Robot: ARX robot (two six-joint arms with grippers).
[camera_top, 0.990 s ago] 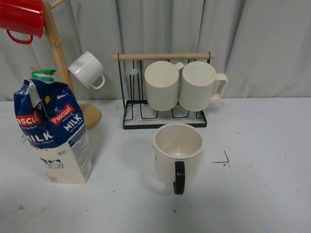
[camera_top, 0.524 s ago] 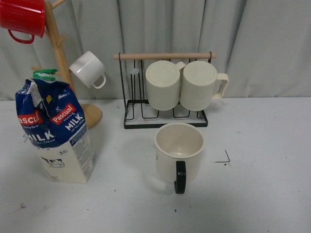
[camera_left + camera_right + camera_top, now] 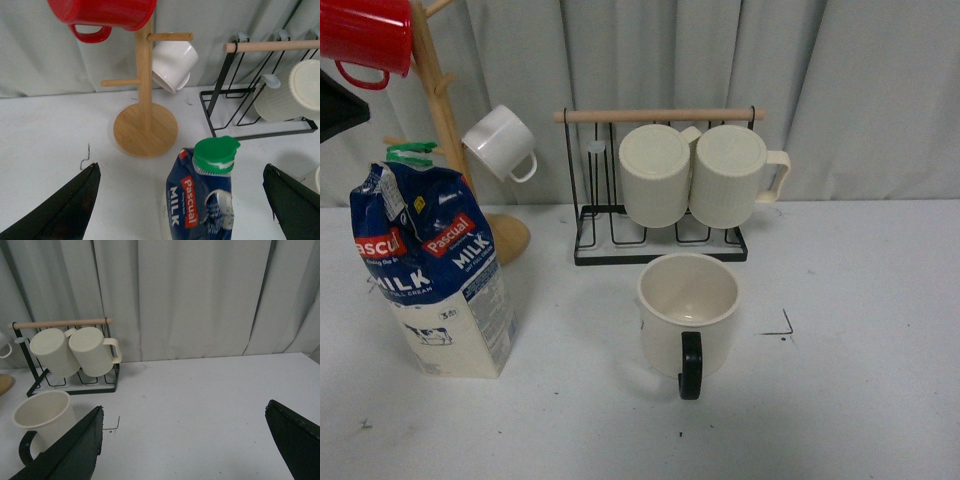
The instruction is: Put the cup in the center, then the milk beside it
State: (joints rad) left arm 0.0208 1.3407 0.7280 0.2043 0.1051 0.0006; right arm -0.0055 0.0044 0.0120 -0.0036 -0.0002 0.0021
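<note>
The cup (image 3: pixel 688 315), a wide cream mug, stands upright on the white table with its black handle facing the front edge. Just right of it is a small black corner mark (image 3: pixel 782 331). The milk (image 3: pixel 430 275) stands upright at the left, blue on top with a green cap. In the left wrist view my left gripper (image 3: pixel 180 166) is open above the milk (image 3: pixel 200 200), one finger on each side and well apart from it. My right gripper (image 3: pixel 185 406) is open over bare table, with the cup (image 3: pixel 42 415) beyond its finger (image 3: pixel 65 450).
A black wire rack (image 3: pixel 660 250) holding two ribbed cream mugs stands just behind the cup. A wooden mug tree (image 3: pixel 445 120) behind the milk carries a red mug (image 3: pixel 365 35) and a small white mug (image 3: pixel 500 143). A grey curtain closes the back.
A dark piece of my left arm has come into the front view at the upper left edge. The cup and the milk have not moved.
</note>
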